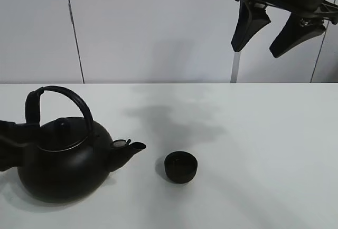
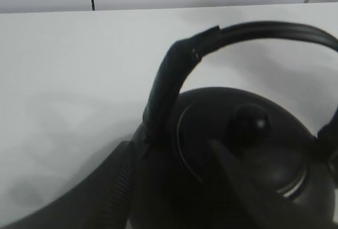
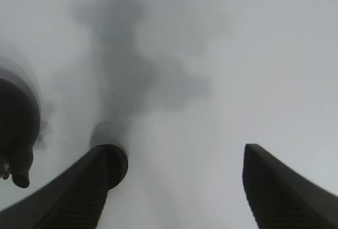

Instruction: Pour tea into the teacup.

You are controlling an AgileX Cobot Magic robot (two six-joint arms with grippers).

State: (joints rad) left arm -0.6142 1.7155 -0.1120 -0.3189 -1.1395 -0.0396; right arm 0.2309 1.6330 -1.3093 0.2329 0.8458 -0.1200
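Sitting upright on the bare white tabletop (image 1: 264,134), near the middle of the exterior view: the small round black handleless teacup (image 1: 180,167), mouth facing up, nothing touching it. Standing just to its left, apart from it: the big round black kettle (image 1: 63,165), its short spout (image 1: 132,149) pointing straight at the cup, so the kettle's spout-to-back line is running across the table toward the target. Straddling the lower end of the arched black handle (image 1: 68,94) on the side away from the spout: the left gripper (image 2: 171,152), jaws standing apart with the handle between them and not visibly pinched. Hanging high above the far right of the table, well apart from both vessels: the right gripper (image 1: 269,34), jaws spread and holding nothing. Judging from this, lying much nearer the kettle with the left arm, and needing a firm closing on the handle before any lifting and tipping rightward over the cup.
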